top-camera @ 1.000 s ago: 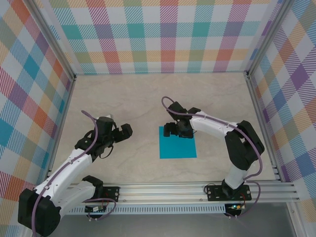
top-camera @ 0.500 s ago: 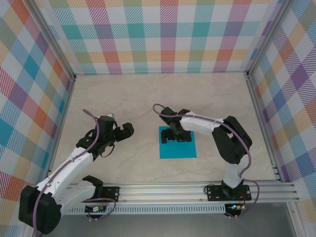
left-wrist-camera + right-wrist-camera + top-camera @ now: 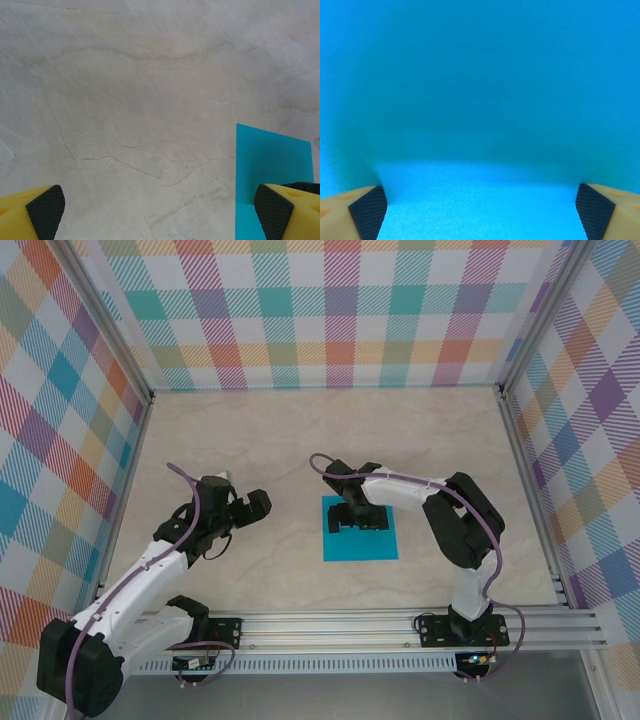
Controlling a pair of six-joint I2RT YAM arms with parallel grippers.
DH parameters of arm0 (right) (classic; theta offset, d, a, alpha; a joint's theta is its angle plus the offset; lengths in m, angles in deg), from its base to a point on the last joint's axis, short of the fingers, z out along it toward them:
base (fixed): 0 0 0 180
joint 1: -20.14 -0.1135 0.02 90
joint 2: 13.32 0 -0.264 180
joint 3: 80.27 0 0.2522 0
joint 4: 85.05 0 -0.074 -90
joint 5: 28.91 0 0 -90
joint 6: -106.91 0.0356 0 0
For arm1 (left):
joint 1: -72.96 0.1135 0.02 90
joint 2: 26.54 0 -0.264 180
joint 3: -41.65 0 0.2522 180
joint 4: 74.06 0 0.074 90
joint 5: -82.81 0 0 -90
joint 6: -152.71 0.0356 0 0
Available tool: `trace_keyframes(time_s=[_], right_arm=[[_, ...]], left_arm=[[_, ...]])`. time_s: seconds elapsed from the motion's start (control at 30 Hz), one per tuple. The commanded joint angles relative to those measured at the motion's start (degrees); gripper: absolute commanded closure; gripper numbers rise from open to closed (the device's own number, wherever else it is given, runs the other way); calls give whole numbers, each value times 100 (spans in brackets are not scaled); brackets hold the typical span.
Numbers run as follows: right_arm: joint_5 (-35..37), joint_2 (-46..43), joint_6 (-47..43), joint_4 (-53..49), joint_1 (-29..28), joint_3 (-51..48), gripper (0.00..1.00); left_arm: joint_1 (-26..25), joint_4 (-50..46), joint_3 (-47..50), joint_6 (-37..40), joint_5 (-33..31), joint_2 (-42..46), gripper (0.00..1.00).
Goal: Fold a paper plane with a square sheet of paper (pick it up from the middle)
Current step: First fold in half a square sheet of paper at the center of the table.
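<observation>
So the square sheet of paper (image 3: 362, 545) lies flat on the counter (image 3: 280, 440), just right of frame centre. The right pincer (image 3: 352, 519) hovers low over its upper half, spread wide. The left pincer (image 3: 250, 508), also spread, sits off to the left. I'd press both pads (image 3: 367, 206) onto the middle, then close slowly so a ridge bunches up instead of sliding.

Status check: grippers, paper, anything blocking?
Right gripper open, low over the square sheet of paper. Left gripper open, off to the sheet's left. Sheet flat, unfolded on table. Nothing blocking.
</observation>
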Motion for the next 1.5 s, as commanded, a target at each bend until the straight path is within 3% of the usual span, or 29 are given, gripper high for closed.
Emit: trace_keyframes(time_s=[0.0, 0.3, 0.8, 1.3, 1.47], right_arm=[[124, -186, -20, -270, -1, 99, 0], [309, -238, 110, -184, 66, 11, 0], [-211, 386, 304, 371, 66, -620, 0], [-113, 529, 185, 252, 53, -432, 8], [-56, 271, 144, 97, 48, -271, 5]], left_arm=[[-81, 97, 116, -22, 51, 142, 0], [-81, 129, 158, -12, 31, 163, 0], [-81, 114, 131, 127, 378, 239, 0], [-81, 81, 123, 84, 306, 189, 0], [-81, 45, 114, 79, 319, 181, 0]])
